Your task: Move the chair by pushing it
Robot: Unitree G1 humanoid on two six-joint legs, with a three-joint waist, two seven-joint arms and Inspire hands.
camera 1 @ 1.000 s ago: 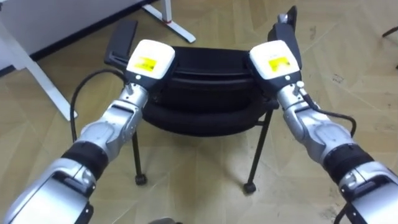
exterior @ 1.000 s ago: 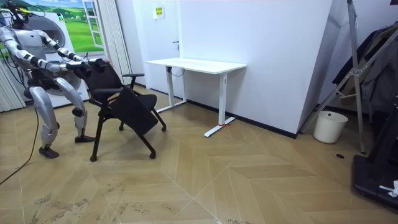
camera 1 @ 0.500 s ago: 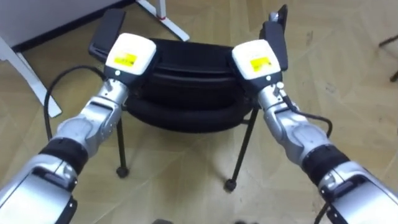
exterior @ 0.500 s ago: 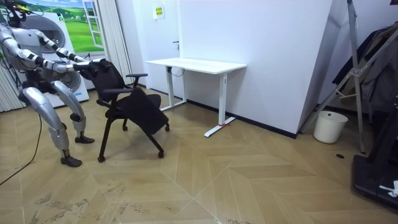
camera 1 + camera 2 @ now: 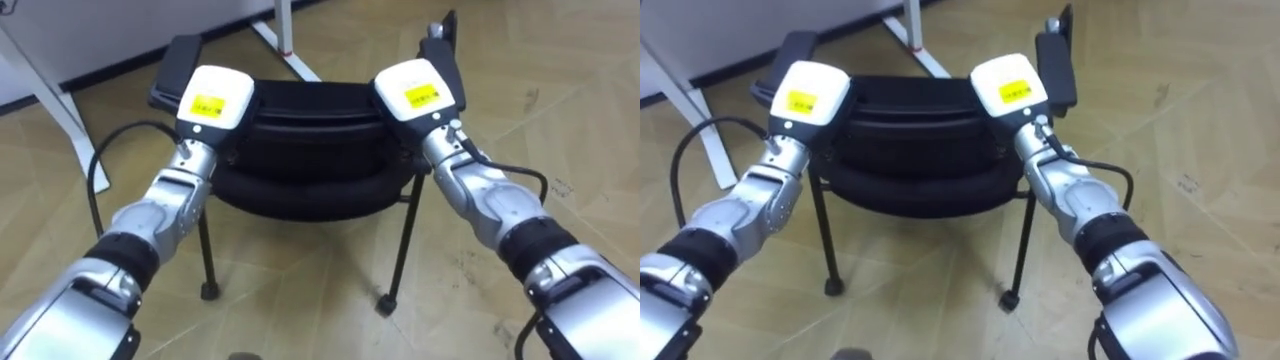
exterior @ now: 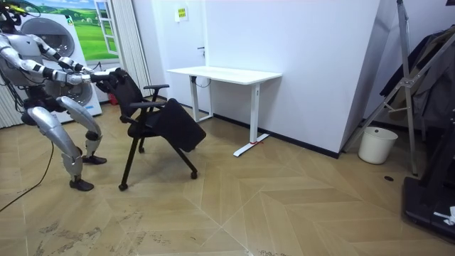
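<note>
Both left hand (image 5: 215, 100) and right hand (image 5: 418, 90) meet chair (image 5: 300, 190) back; fingers hidden, cannot tell

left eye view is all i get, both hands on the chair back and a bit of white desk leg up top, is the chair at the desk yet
Observer: Not yet. In the room view the chair stands on the room view's left of the white desk, with a stretch of wooden floor between them.
Operator: what else is around over there
Observer: A white bin stands far off on the room view's right, well past the desk.
Operator: how is the robot standing
Observer: Behind the chair with its legs apart as in a stride, both arms stretched forward, left hand and right hand at the top of the backrest.
</note>
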